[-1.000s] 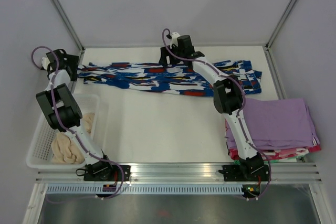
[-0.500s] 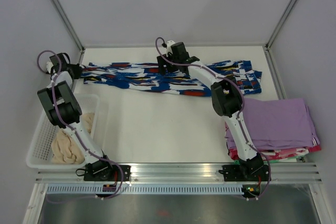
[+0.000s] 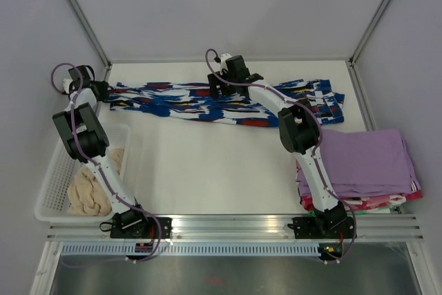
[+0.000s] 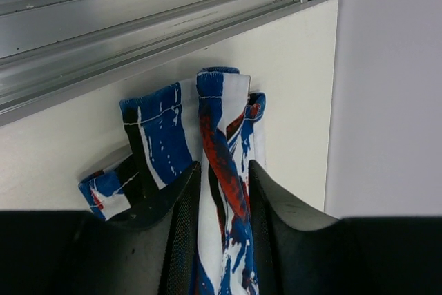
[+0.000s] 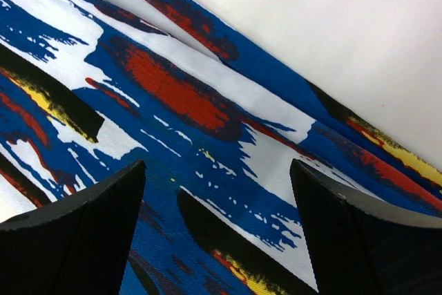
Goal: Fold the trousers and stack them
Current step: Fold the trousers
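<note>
Left pincer (image 4: 222, 170) is closing on a bunched end of the trousers (image 4: 159, 129). Its fingers are nearly together, with just that strip of print between them, right up in the far left corner of the desk (image 3: 207, 164). Right pincer (image 5: 215, 164) is spread wide and holds nothing, both fingers (image 5: 76, 233) low over the middle of the fabric; can't tell if they actually touch it. The trousers lie stretched along the desk's far edge, right end near the lilac stack (image 3: 359, 160).
</note>
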Motion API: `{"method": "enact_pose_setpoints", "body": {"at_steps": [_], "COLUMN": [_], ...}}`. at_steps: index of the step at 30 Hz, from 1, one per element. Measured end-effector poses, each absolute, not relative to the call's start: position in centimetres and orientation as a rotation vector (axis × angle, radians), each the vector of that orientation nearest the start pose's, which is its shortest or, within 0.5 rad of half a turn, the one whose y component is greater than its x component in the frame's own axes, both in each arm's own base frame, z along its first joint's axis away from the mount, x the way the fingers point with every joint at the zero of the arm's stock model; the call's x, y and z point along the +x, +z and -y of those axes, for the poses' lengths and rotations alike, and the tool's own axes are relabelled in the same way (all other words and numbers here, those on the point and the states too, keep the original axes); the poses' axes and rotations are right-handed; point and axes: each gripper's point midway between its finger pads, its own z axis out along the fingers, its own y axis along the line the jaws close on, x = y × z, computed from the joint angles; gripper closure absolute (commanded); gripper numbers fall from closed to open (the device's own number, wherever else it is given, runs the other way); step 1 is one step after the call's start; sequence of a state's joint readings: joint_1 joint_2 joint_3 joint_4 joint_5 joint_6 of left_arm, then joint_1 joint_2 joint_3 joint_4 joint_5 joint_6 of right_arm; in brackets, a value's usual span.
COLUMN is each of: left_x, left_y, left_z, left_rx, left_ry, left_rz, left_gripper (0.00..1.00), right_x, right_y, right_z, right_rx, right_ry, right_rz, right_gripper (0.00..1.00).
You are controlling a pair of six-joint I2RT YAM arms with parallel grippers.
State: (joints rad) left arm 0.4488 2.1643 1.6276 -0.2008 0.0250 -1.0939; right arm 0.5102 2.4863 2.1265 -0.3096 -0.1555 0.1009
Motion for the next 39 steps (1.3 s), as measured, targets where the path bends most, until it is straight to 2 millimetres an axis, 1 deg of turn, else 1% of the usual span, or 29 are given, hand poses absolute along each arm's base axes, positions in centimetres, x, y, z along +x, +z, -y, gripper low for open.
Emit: {"method": "enact_pose_setpoints", "body": {"at_steps": [5,15,21,26,29,30,31,32,39], "left_x": [55.0,55.6,57.4,58.2,58.4,58.5,58.6,58.6,58.7], "left_y": [7.1,6.3,5.8,5.6,5.5,5.5,5.5,5.5,5.6], "left_z": [-21.7,-22.5,-22.6,-22.5,-22.5,-22.6,-22.6,-22.5,-22.5], "left_rx": [-1.622,-1.640,-1.626,-1.619,-1.622,-1.623,-1.623,-1.622,-1.619], "left_ry": [-0.321,-0.259,-0.253,-0.257,-0.255,-0.255,-0.254,-0.255,-0.256], "left_rz": [-1.684,-1.680,-1.676,-1.679,-1.684,-1.685,-1.684,-1.685,-1.685], "left_gripper": [0.60,0.60,0.60,0.60,0.68,0.74,0.83,0.98,0.98], "right_x": [54.8,55.0,55.3,55.4,55.4,55.4,55.4,55.4,55.4], "right_y": [5.7,6.0,6.8,7.0,7.0,7.0,7.0,7.0,7.0], "right_z": [-34.2,-34.0,-34.1,-34.0,-34.0,-34.0,-33.9,-33.9,-33.9], "right_rx": [-0.548,-0.534,-0.527,-0.522,-0.517,-0.516,-0.511,-0.509,-0.504], "right_ry": [0.497,0.479,0.478,0.470,0.468,0.468,0.467,0.466,0.464], "right_rz": [-2.225,-2.224,-2.218,-2.217,-2.219,-2.219,-2.221,-2.220,-2.221], "right_gripper": [0.07,0.07,0.07,0.07,0.07,0.07,0.07,0.07,0.07]}}
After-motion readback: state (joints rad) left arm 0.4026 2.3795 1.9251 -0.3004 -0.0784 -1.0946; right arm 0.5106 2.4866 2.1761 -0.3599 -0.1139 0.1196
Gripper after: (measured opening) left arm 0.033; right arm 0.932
